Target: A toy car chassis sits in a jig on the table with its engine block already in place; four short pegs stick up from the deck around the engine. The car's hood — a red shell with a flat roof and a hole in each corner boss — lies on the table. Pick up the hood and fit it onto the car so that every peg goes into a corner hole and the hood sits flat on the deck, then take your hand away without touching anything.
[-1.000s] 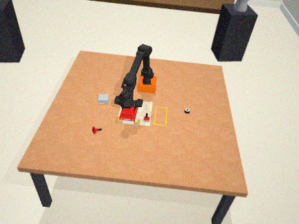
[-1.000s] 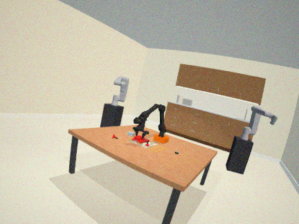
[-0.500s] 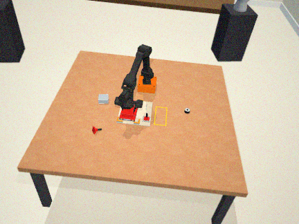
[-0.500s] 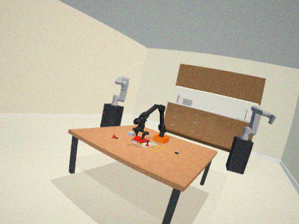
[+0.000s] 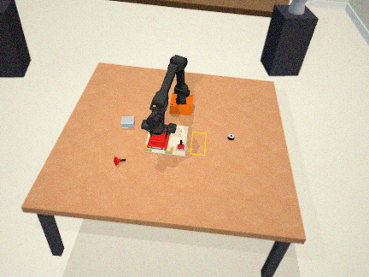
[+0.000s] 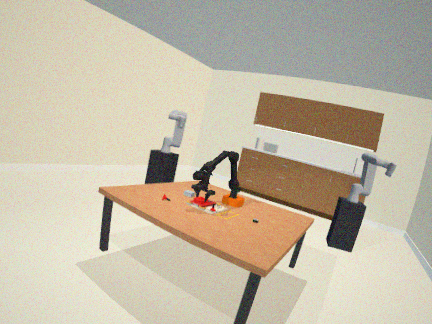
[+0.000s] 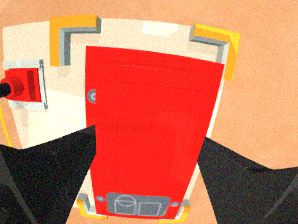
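The red hood (image 7: 150,100) (image 5: 159,140) lies over the car in the jig and hides the engine block, pegs and most of the deck. My gripper (image 7: 149,135) (image 5: 160,131) (image 6: 202,198) is shut on the hood, one black finger at each long side. A grey panel (image 7: 137,204) with round and square outlines shows at the near end in the wrist view. A small grey round part (image 7: 92,96) shows at the left edge. The jig's pale plate (image 7: 50,127) (image 5: 184,132) has yellow corner brackets around the car. Whether the hood sits flat on the deck cannot be told.
A red block (image 7: 31,85) (image 5: 180,147) with a black knob stands on the plate beside the car. Also on the table are a grey-blue box (image 5: 127,122), a red piece (image 5: 116,161) with a black stem, a wheel (image 5: 231,137) and a yellow outline (image 5: 206,143).
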Motion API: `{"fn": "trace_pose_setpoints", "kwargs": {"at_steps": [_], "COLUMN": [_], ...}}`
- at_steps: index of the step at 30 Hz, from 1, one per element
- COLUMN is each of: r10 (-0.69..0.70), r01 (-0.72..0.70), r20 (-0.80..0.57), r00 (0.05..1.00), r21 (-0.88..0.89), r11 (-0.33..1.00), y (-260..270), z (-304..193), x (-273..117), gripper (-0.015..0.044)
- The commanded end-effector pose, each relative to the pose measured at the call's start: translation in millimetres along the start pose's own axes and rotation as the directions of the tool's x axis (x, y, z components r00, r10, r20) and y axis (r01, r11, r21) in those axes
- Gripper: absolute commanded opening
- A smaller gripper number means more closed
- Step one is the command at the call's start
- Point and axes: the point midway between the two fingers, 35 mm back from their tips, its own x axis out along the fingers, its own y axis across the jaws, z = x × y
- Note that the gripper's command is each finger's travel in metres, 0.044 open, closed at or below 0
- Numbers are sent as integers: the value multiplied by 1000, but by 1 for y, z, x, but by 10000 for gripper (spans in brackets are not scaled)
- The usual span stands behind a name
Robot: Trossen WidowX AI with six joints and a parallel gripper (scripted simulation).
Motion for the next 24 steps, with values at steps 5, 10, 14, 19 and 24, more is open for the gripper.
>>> {"fn": "trace_pose_setpoints", "kwargs": {"at_steps": [5, 10, 14, 19, 24], "r10": [0, 0, 1, 1, 1], "r01": [0, 0, -1, -1, -1], "r20": [0, -1, -3, -4, -4], "r00": [1000, 1000, 1000, 1000, 1000], "r21": [0, 0, 0, 0, 0], "r11": [1000, 1000, 1000, 1000, 1000], "y": [0, 0, -1, 0, 0], "z": [0, 2, 2, 1, 1], "x": [0, -13, -54, -72, -72], "gripper": [440, 440, 440, 440, 440]}}
